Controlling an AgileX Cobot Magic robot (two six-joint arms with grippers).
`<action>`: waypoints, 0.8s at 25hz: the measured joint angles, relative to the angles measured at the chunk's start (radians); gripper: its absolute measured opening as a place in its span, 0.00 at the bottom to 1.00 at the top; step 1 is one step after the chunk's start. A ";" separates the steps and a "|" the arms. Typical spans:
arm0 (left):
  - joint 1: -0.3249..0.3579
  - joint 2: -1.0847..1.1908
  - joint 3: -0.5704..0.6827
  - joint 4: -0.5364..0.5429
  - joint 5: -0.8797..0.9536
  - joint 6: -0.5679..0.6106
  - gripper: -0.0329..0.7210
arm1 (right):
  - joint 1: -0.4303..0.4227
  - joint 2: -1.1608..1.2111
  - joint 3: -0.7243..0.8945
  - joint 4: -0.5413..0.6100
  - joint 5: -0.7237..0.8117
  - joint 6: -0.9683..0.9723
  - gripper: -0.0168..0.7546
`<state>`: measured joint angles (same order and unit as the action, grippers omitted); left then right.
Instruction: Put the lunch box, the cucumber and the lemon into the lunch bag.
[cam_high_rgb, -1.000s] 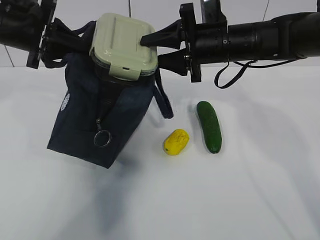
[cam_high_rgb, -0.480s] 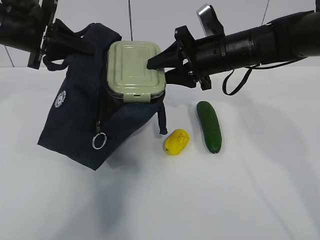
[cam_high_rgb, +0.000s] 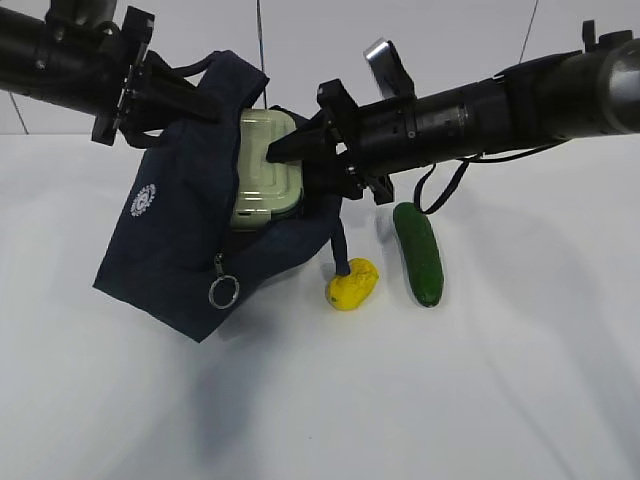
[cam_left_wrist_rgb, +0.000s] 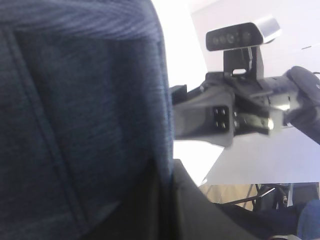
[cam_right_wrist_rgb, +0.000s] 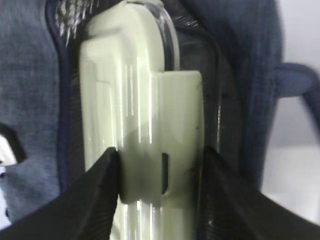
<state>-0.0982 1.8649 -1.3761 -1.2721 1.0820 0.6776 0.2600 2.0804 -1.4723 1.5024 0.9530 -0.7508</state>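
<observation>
The navy lunch bag (cam_high_rgb: 175, 240) hangs tilted above the table. My left gripper (cam_high_rgb: 200, 102) is shut on its upper edge, and its fabric (cam_left_wrist_rgb: 75, 110) fills most of the left wrist view. My right gripper (cam_high_rgb: 285, 165) is shut on the lunch box (cam_high_rgb: 265, 170), whose pale green lid faces the camera. The box is partly inside the bag's open mouth. In the right wrist view the black fingers (cam_right_wrist_rgb: 102, 192) clamp the lid's clip end of the lunch box (cam_right_wrist_rgb: 135, 100). The lemon (cam_high_rgb: 352, 284) and the cucumber (cam_high_rgb: 417, 252) lie on the table to the right of the bag.
A silver ring pull (cam_high_rgb: 223, 292) dangles from the bag's zipper, and one loop handle (cam_high_rgb: 341, 250) hangs down over the lemon. The white table (cam_high_rgb: 450, 400) stretches in front. The right arm with its camera (cam_left_wrist_rgb: 235, 115) shows in the left wrist view.
The right gripper has carried the lunch box down and to the left, from above the bag into its open mouth. The bag has swung and the left arm shifted slightly right.
</observation>
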 joint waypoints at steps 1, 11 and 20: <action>-0.001 0.008 0.000 -0.009 -0.003 0.008 0.03 | 0.009 0.007 0.000 0.007 -0.001 0.000 0.48; -0.005 0.051 0.000 -0.050 -0.049 0.035 0.03 | 0.073 0.076 0.000 0.148 -0.046 -0.063 0.48; -0.006 0.085 -0.002 -0.050 -0.073 0.037 0.03 | 0.092 0.147 -0.012 0.237 -0.074 -0.109 0.48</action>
<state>-0.1037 1.9502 -1.3782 -1.3220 1.0091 0.7150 0.3517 2.2275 -1.4845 1.7391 0.8790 -0.8598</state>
